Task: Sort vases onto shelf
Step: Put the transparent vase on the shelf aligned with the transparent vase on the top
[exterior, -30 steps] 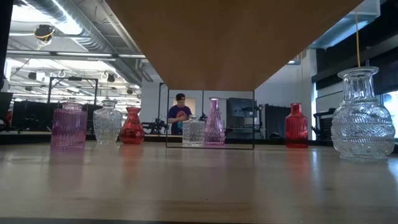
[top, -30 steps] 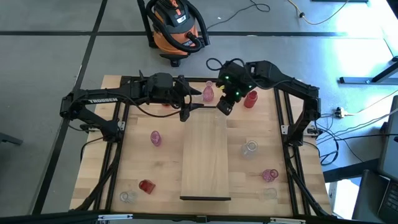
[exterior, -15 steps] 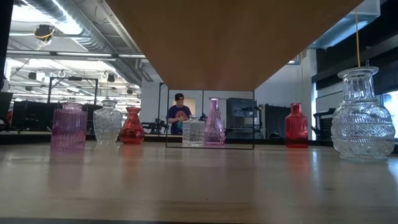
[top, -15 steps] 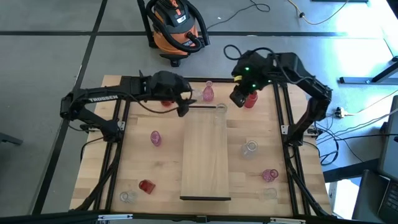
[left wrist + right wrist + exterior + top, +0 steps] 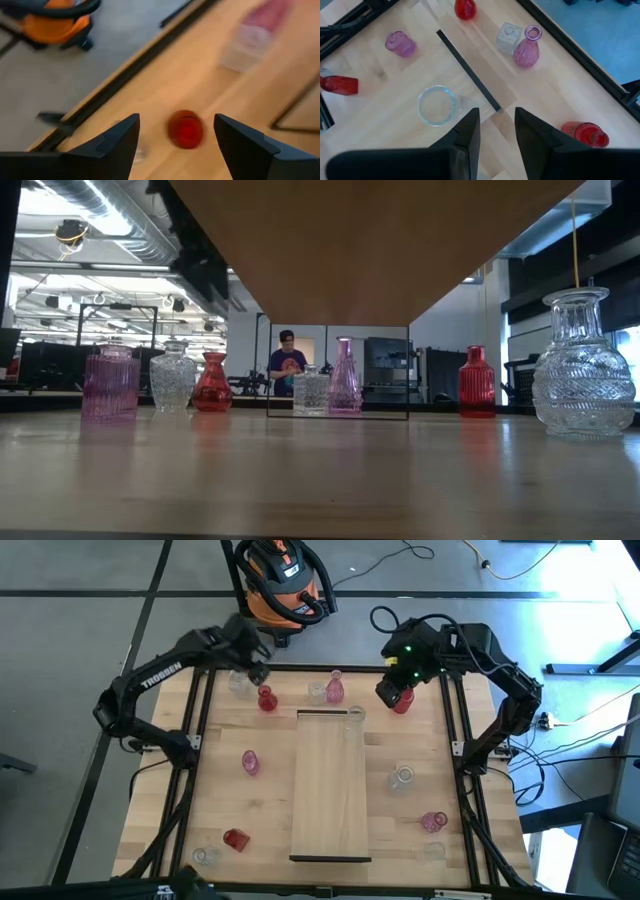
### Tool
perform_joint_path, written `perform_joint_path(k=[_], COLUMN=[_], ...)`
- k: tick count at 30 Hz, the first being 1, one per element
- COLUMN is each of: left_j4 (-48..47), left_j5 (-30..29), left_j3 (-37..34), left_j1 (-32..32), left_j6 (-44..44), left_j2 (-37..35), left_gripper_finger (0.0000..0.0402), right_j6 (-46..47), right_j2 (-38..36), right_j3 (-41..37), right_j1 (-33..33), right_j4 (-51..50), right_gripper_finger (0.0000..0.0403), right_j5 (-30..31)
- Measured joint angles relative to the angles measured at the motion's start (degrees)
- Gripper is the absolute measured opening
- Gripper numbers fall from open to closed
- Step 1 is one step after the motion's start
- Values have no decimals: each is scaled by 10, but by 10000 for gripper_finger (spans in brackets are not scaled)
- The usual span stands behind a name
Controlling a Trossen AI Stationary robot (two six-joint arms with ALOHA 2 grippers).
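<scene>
The shelf (image 5: 330,785), a long pale plank with dark end strips, lies down the middle of the table; the low view looks under it (image 5: 380,240). Several small vases stand around it: a red one (image 5: 265,698), a clear one (image 5: 317,691) and a pink one (image 5: 334,688) near its far end, and a clear one (image 5: 355,715) at its far right corner. My left gripper (image 5: 252,658) is open above the table's far left edge, over the red vase (image 5: 186,129). My right gripper (image 5: 388,695) is open beside another red vase (image 5: 403,701), holding nothing (image 5: 497,112).
More vases stand apart on the table: pink (image 5: 250,761), clear (image 5: 402,778), pink (image 5: 433,821), clear (image 5: 432,850), red (image 5: 235,838), clear (image 5: 205,856). An orange shop vacuum (image 5: 282,580) sits on the floor beyond the far edge. A person (image 5: 288,365) shows far off in the room.
Both grippers have drawn away from the shelf's far end. My left arm swung down and back toward the table's far left edge. My right gripper moved toward the far right, ending beside the red vase. The shelf and the vases kept still.
</scene>
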Motion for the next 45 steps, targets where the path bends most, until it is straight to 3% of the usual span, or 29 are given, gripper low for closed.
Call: perform_joint_path(k=[5, 10, 17, 21, 31, 38, 45], left_j4=[1, -30, -63, -97, -99, -149, -138], left_j5=[21, 30, 91, 86, 90, 94, 92], left_j3=[0, 0, 0, -1, 0, 0, -14], left_j1=[110, 180, 206, 206, 206, 206, 184], left_j6=[-1, -10, 1, 17, 17, 5, -15], left_j2=[26, 79, 158, 174, 137, 62, -36], left_gripper_finger=[251, 251, 251, 251, 251, 251, 251], right_j6=[0, 0, 0, 0, -9, -9, -10], right_j2=[0, 0, 0, 0, 1, 1, 1], right_j3=[0, 0, 0, 0, 0, 0, 0], right_j1=[0, 0, 0, 0, 0, 0, 0], right_j4=[0, 0, 0, 0, 0, 0, 0], right_gripper_finger=[106, 106, 106, 106, 106, 106, 106], right_j5=[10, 9, 9, 9, 18, 24, 28])
